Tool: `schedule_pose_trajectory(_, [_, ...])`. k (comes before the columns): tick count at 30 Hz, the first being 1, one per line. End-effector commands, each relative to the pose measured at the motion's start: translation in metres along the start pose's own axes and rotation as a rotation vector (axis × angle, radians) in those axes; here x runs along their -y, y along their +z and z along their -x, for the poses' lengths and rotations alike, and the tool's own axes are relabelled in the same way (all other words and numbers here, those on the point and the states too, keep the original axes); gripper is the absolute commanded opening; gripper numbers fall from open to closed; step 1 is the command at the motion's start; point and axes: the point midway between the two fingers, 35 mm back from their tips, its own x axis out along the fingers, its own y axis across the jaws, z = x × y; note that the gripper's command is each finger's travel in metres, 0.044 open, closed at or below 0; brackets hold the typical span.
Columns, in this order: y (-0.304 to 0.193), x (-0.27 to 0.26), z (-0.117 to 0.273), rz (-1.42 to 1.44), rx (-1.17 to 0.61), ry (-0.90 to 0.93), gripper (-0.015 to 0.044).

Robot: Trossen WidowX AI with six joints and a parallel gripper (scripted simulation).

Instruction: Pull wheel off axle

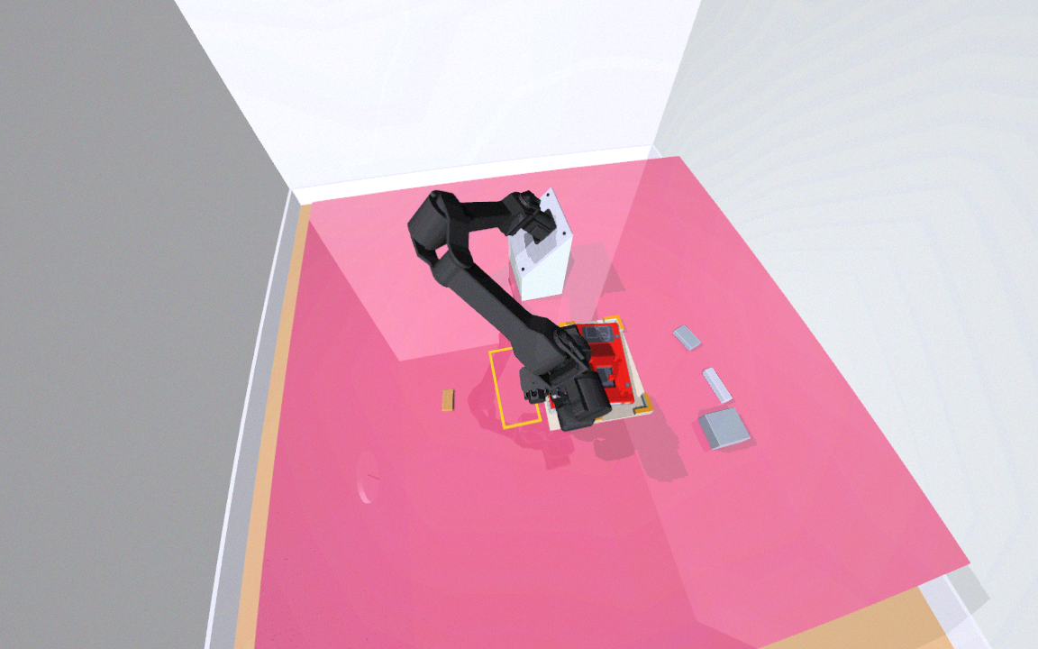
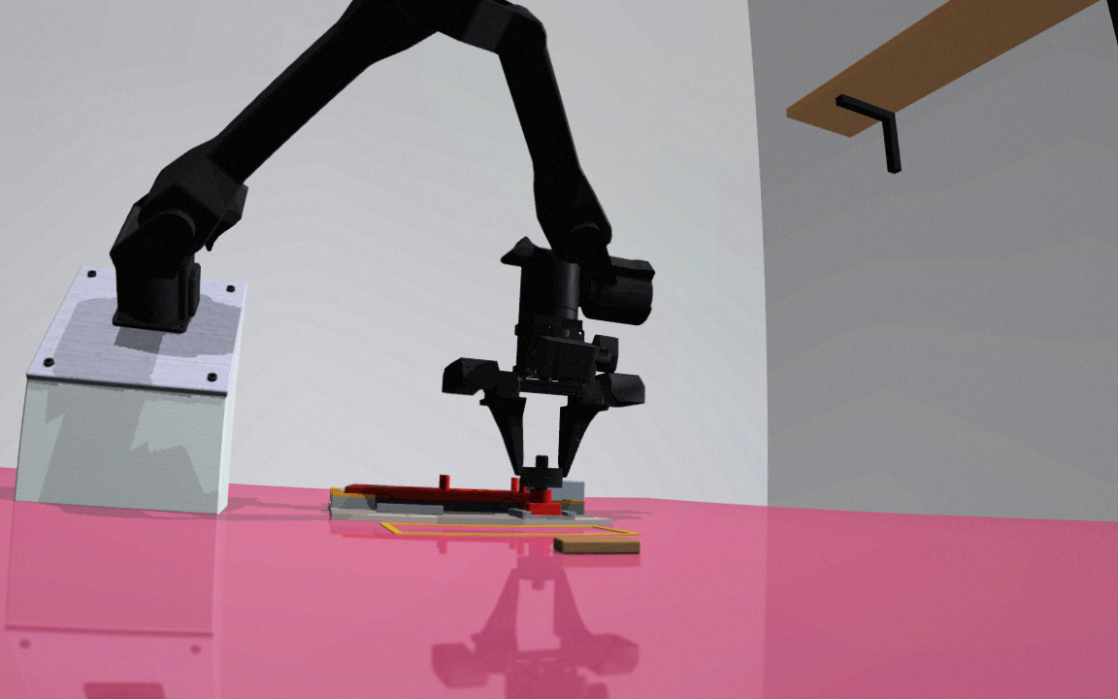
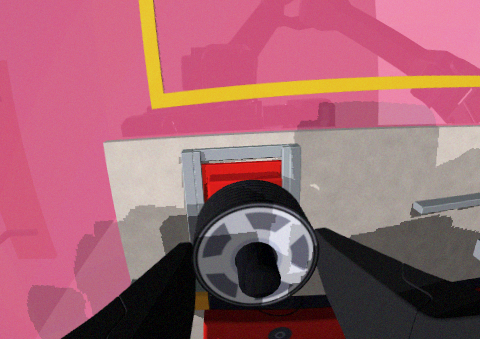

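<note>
- Fingers clamped on the wheel (image 3: 254, 253), one on each side of the tyre; wrist view shows both touching the rim, hub facing the camera.
- Wheel sits on the axle (image 3: 256, 271), whose dark end shows in the hub centre. Exterior view: wheel (image 2: 541, 474) between the fingertips, just above the red fixture (image 2: 450, 495).
- Judgement: grasp made, pull-off not yet done.
- To do it well: draw straight up along the axle, no sideways drift until the hub is free; a tilted pull would likely bind the bore on the shaft.
- Keep the clamp firm; the tyre is round, so slip or roll in the grip is the risk.
- Then carry across to the yellow frame (image 3: 155, 39), which lies just beside the board (image 3: 374, 166) on the tabletop (image 2: 893, 599).
- Lower until seated, part the fingers, lift away.
- Wrist view alone gives finger contact and axle centring; height is unreadable there.
- Exterior view alone gives the wheel's height over the fixture and the arm's vertical approach; the frame (image 2: 502, 527) reads only as a thin line.
- Top view: arm hides the wheel, but frame (image 1: 516, 387) shows in part, beside the board, with a small brown block (image 1: 447, 400) well apart.
</note>
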Motion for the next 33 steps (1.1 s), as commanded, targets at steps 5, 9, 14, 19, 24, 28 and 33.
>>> schedule_pose_trajectory(5, [-0.001, 0.0, 0.008, 0.008, 0.0, 0.005, 0.0])
schedule_pose_trajectory(9, [-0.001, 0.0, 0.009, 0.008, 0.001, 0.005, 0.0])
schedule_pose_trajectory(14, [-0.001, 0.0, 0.011, 0.008, 0.001, 0.005, 0.0])
schedule_pose_trajectory(19, [-0.001, 0.0, 0.012, 0.008, 0.001, 0.005, 0.0])
schedule_pose_trajectory(24, [-0.001, 0.0, 0.014, 0.009, 0.001, 0.005, 0.0])
schedule_pose_trajectory(28, [-0.002, 0.0, 0.015, 0.009, 0.001, 0.005, 0.0])
schedule_pose_trajectory(33, [-0.002, 0.0, 0.017, 0.009, 0.001, 0.005, 0.0])
